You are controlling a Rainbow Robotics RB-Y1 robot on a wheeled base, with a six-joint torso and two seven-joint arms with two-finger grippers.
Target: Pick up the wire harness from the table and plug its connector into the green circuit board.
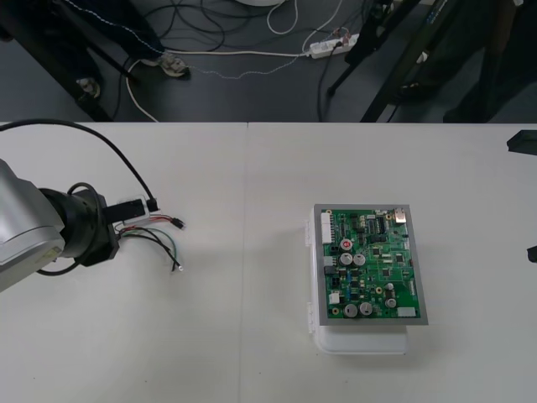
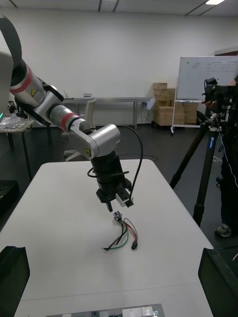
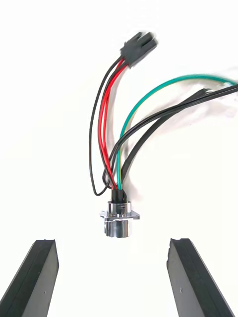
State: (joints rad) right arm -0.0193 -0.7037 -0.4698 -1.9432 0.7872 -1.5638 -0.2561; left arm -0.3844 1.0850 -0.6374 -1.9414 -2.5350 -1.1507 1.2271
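Note:
The wire harness (image 3: 116,148) lies on the table at the left, its red, black and green wires fanned out. Its black plug (image 3: 139,48) is at the far end and its round metal socket (image 3: 119,220) points toward my left gripper (image 3: 119,270). That gripper is open, one black finger (image 3: 39,280) on each side, with the socket just ahead of the gap and untouched. From the front, the left gripper (image 1: 127,220) hovers over the socket end of the harness (image 1: 159,239). The green circuit board (image 1: 369,264) sits on its white base (image 1: 361,342) at the right. My right gripper (image 2: 116,285) is open at the table's right edge.
Bare table lies between the harness and the board. A black cable (image 1: 101,147) loops from the left arm (image 1: 33,231) over the table. The right wrist view has the left arm's gripper (image 2: 115,194) above the harness (image 2: 124,233).

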